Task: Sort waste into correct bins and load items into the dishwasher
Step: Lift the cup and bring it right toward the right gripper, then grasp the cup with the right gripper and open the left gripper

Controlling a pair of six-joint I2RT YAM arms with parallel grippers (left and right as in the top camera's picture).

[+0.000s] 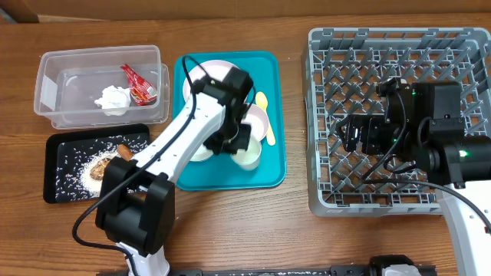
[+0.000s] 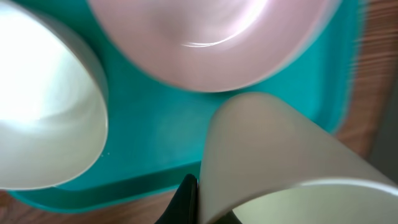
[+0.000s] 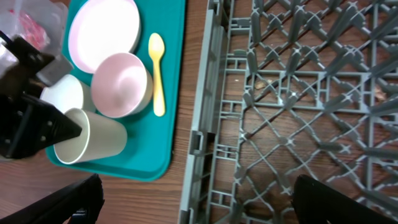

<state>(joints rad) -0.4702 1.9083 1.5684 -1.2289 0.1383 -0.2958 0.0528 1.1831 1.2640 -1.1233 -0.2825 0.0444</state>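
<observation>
Cup (image 3: 99,138) within left gripper (image 3: 73,132)

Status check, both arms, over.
Left gripper on cup rim, grip unconfirmed. Right gripper open, empty, over rack. Cup in tray, bowls crowding it.

A teal tray (image 3: 175,37) lies on a wooden table (image 3: 143,199), carrying a round white-pink plate (image 3: 102,31) at its far end, a pink-tinted bowl (image 3: 121,84) at its middle, a pale yellow spoon (image 3: 157,74) along its right side and a white bowl (image 3: 62,93) at its left side. At the tray's near right part a white cup (image 3: 93,138) lies tipped, mouth leftward, with the black left gripper (image 3: 65,129) at its rim. Just right of the tray stands the grey lattice dish rack (image 3: 298,93), and above the rack the right gripper (image 3: 196,186) has its dark fingers (image 3: 68,202) spread wide.
</observation>
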